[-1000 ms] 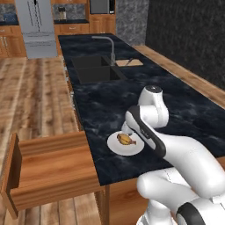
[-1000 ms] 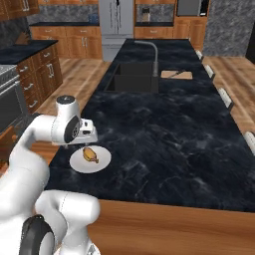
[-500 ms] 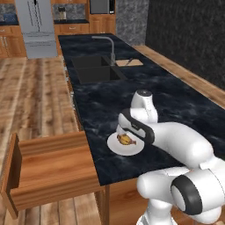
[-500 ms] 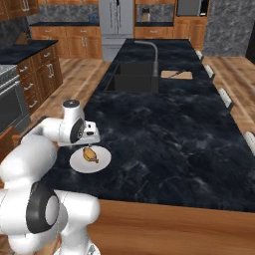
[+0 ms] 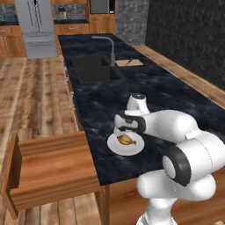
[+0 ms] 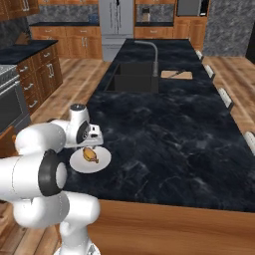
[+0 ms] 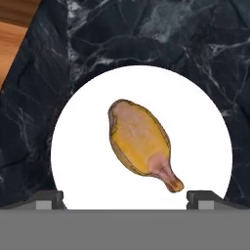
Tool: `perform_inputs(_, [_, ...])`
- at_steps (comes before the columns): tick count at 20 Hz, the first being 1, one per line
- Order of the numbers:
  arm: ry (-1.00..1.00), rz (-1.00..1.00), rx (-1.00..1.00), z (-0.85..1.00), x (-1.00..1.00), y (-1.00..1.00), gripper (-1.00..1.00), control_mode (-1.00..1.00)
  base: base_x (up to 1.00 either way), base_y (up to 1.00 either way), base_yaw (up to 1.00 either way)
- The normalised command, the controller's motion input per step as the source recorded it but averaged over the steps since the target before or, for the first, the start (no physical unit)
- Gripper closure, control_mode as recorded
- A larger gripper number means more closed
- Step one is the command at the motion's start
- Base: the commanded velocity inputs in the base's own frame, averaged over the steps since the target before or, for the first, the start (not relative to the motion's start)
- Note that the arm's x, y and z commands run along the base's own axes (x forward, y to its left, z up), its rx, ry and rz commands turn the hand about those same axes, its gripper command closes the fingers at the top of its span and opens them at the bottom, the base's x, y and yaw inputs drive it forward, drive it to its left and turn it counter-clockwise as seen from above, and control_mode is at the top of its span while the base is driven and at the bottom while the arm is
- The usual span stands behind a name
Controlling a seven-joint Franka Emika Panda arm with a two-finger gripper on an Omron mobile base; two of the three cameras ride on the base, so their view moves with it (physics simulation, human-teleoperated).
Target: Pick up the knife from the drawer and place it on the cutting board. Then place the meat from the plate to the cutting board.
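Observation:
The brown-golden meat [image 7: 141, 141] lies in the middle of the round white plate [image 7: 78, 146] on the black marble counter. My gripper [image 7: 126, 199] hovers just above the plate, open, with its dark fingertips [image 7: 49, 198] standing wide on either side of the meat and nothing held. The base views show the gripper [image 5: 125, 131] pointing down over the plate [image 5: 115, 148] near the counter's front edge. Far back beside the sink, the tan cutting board [image 6: 183, 75] carries a slim dark knife [image 6: 171, 73]. The wooden drawer [image 5: 48, 165] stands pulled out at the left.
A black sink [image 5: 94, 70] with a grey faucet [image 5: 107, 44] sits beyond the plate, just left of the board. The open drawer juts out over the wooden floor. A steel fridge [image 5: 35, 24] stands at the far wall, and an oven [image 6: 10, 107] at the left.
The hand has swung left and come down over the plate, and the arm's elbow has folded in behind it. The jaws stay open. Plate and meat have not moved.

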Motion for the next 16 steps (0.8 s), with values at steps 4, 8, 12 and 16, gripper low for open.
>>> perform_inputs(4, [0.04, 0.00, 0.00, -0.26, 0.23, 0.00, -1.00, -1.00, 0.00, 0.00, 0.00])
perform_inputs(8, [0.01, 0.00, 0.00, -0.26, 0.23, 0.00, -1.00, -1.00, 0.00, 0.00, 0.00])
perform_inputs(12, [0.00, 0.00, 0.00, -0.22, 0.23, 0.01, -1.00, -1.00, 0.00, 0.00, 0.00])
perform_inputs(16, [0.00, 0.00, 0.00, -0.23, 0.06, 0.01, -1.00, -1.00, 0.00, 0.00, 0.00])
